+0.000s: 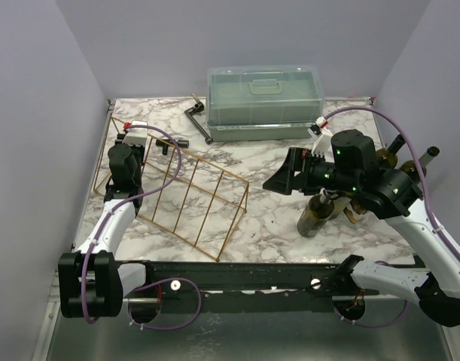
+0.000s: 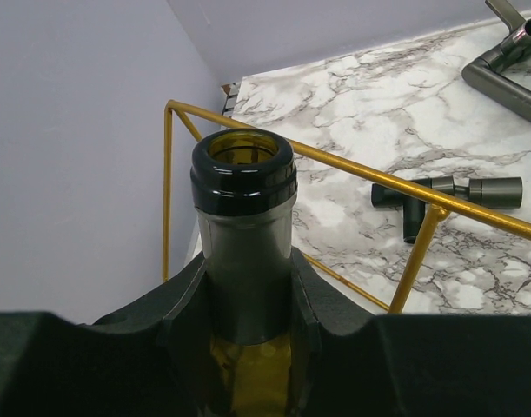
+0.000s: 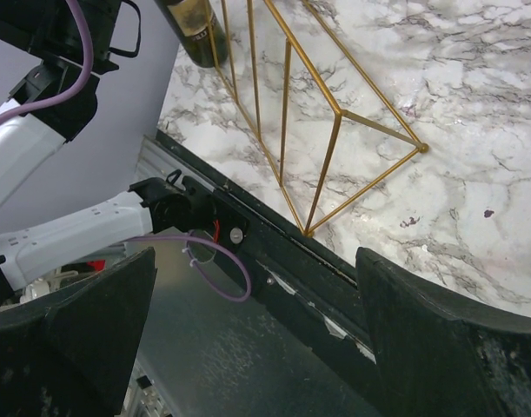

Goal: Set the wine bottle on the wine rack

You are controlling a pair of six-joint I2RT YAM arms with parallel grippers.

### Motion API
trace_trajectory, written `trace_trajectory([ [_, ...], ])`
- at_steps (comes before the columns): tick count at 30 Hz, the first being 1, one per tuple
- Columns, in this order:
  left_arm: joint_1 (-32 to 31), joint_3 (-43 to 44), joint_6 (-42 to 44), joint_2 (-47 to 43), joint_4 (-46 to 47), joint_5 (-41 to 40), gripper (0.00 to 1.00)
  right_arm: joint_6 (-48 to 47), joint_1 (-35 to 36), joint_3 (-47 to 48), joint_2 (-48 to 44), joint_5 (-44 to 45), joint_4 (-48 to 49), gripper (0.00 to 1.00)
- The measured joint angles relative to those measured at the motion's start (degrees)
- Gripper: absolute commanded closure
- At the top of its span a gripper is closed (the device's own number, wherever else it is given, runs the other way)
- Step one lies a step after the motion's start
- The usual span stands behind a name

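Observation:
The wine rack [image 1: 192,197], a gold wire prism, lies on the marble table at centre left. My left gripper [image 1: 126,159] is at the rack's far left end, shut on the neck of a dark olive wine bottle [image 2: 244,217]. In the left wrist view the bottle's open mouth points upward, with the rack's wires [image 2: 421,198] beside it. The right wrist view shows the bottle's body [image 3: 194,26] behind the rack's bars [image 3: 335,117]. My right gripper [image 1: 284,177] is open and empty, right of the rack.
A second wine bottle [image 1: 316,213] lies under the right arm, and more bottles [image 1: 401,147] lie at the right edge. A translucent green lidded box [image 1: 264,101] stands at the back. Dark grey metal parts [image 2: 448,193] lie behind the rack.

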Motion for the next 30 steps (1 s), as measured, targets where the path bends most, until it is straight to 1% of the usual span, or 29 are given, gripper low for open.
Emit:
trace_trajectory([
  [2,0.0,0.0,0.0,0.0,0.1,-0.1,0.64,0.2,0.0,-0.7,0.2,-0.7,1.3,0.0],
  [5,-0.2,0.0,0.2,0.0,0.2,-0.1,0.55,0.4,0.0,-1.0,0.3,-0.9,1.6,0.0],
  [9,-0.4,0.0,0.5,-0.1,1.9,-0.2,0.48,0.4,0.0,-1.0,0.3,-0.9,1.9,0.0],
  [23,-3.5,-0.1,0.6,-0.7,2.7,-0.3,0.35,0.4,0.0,-3.2,-3.0,-0.6,2.1,0.0],
  [30,-3.9,-0.1,-0.5,-7.5,2.7,-0.2,0.29,-0.2,0.0,-3.2,-4.9,1.3,1.0,0.0],
])
